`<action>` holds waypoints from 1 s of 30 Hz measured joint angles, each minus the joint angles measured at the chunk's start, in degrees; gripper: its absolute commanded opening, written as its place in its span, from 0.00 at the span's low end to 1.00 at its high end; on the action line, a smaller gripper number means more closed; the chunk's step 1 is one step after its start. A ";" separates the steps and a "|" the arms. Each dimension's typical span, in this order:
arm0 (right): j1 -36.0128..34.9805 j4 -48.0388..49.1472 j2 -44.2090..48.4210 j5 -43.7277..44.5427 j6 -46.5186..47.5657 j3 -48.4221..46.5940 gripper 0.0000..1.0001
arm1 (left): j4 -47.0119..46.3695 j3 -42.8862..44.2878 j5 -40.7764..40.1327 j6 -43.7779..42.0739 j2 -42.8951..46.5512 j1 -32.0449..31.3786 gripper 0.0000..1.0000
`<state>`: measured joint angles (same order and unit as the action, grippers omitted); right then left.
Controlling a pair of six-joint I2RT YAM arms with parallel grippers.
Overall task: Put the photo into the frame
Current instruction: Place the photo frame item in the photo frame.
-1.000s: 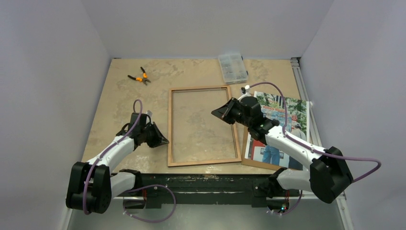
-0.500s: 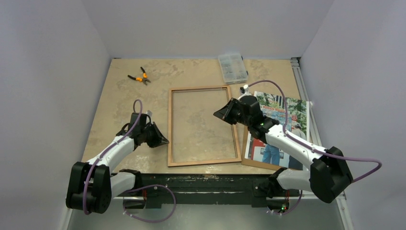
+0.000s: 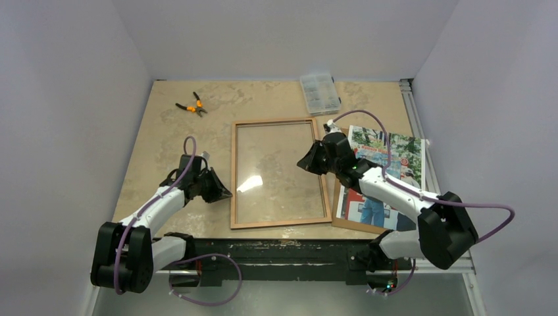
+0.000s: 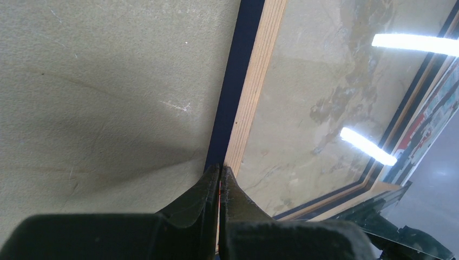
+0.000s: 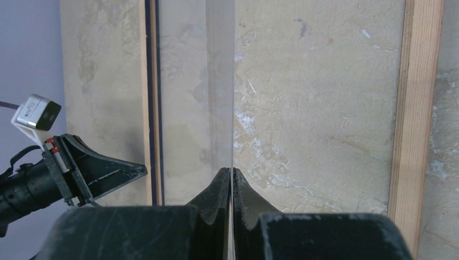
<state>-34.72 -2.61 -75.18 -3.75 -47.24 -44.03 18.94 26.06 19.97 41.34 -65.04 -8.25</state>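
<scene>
Wood-brown side up, the frame lay flat in the middle of the table. Your left gripper had its fingers pressed together at the outer edge of the left rail. Whether they actually pinched the rail, you couldn't tell from the wrist view. Your right gripper was clamped on the edge of the clear pane, which showed edge-on as a thin line. The photo sat picture-up to the right of the frame on a brown board. Your right arm hid the photo's middle and its near right corner.
</scene>
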 measured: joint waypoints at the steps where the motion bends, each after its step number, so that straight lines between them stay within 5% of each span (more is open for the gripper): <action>1: 0.00 0.02 -0.33 -0.02 0.09 0.00 0.00 | 0.00 0.00 0.00 -0.04 0.00 0.00 0.00; 5: 0.02 0.11 -1.64 -0.26 0.50 0.00 0.02 | 0.00 0.00 0.02 -0.07 -0.02 0.00 0.00; 22: 0.00 -4.68 -8.59 -3.34 4.83 -3.91 0.51 | 0.04 0.09 0.02 -0.11 -0.07 0.00 0.00; 30: 0.00 -7.48 -10.34 -3.23 6.10 -4.87 0.64 | 0.04 0.09 0.00 -0.13 -0.07 0.00 0.00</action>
<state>-34.72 -10.09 -85.52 -6.98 -41.15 -48.90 18.98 26.15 19.97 41.21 -65.10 -8.25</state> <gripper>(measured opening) 0.599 0.006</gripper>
